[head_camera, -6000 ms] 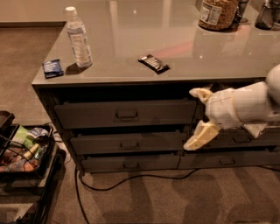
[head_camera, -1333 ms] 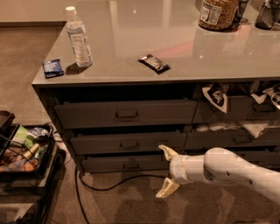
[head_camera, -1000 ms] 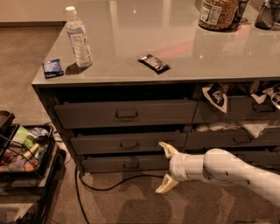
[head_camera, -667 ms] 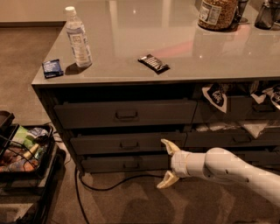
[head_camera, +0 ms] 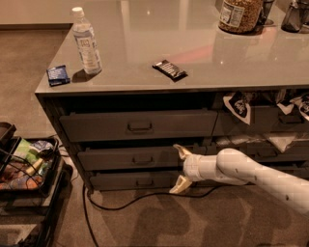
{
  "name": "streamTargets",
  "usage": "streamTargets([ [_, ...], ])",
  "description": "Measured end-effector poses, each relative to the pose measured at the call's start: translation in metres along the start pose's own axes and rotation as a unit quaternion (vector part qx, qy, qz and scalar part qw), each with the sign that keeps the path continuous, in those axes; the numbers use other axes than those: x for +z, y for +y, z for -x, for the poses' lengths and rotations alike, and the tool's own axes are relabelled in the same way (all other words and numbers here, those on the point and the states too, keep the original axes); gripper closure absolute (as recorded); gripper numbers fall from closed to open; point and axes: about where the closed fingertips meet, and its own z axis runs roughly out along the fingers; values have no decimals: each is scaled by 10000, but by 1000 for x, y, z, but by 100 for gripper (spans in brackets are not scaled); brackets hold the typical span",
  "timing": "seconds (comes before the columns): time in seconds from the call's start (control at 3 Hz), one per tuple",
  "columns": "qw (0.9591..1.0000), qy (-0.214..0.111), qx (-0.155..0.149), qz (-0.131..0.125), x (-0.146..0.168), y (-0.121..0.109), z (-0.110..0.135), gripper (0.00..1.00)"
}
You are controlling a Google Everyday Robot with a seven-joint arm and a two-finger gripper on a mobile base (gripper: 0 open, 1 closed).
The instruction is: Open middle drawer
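Observation:
The middle drawer (head_camera: 130,158) is the dark grey front of medium height in the left stack of the cabinet, with a small dark pull (head_camera: 143,160) at its centre. Its front stands about level with the drawers above and below it. My gripper (head_camera: 178,169) is open, just right of the pull, at the right end of this drawer front. Its upper finger (head_camera: 183,152) lies against the front's right end. Its lower finger (head_camera: 177,185) hangs in front of the bottom drawer (head_camera: 135,182). The white arm reaches in from the lower right.
On the countertop (head_camera: 145,43) stand a water bottle (head_camera: 87,41), a blue packet (head_camera: 58,75), a dark snack bar (head_camera: 170,70) and a jar (head_camera: 240,14). Snack bags (head_camera: 239,104) hang out of the right-hand drawers. A black cable (head_camera: 145,197) runs on the carpet. A cart with snacks (head_camera: 24,169) stands at the left.
Six seconds ago the arm was higher, in front of the right-hand drawers. Over the last second the gripper has crept up and in toward the middle drawer's front. The drawers have not moved.

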Motion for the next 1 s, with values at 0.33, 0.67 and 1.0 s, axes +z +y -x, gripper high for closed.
streamTargets([
  [0.33, 9996, -178, 23, 229, 16, 7, -9, 0],
  [0.67, 9970, -611, 86, 471, 46, 10, -16, 0],
  [1.0, 9937, -959, 35, 577, 70, 6, -22, 0],
])
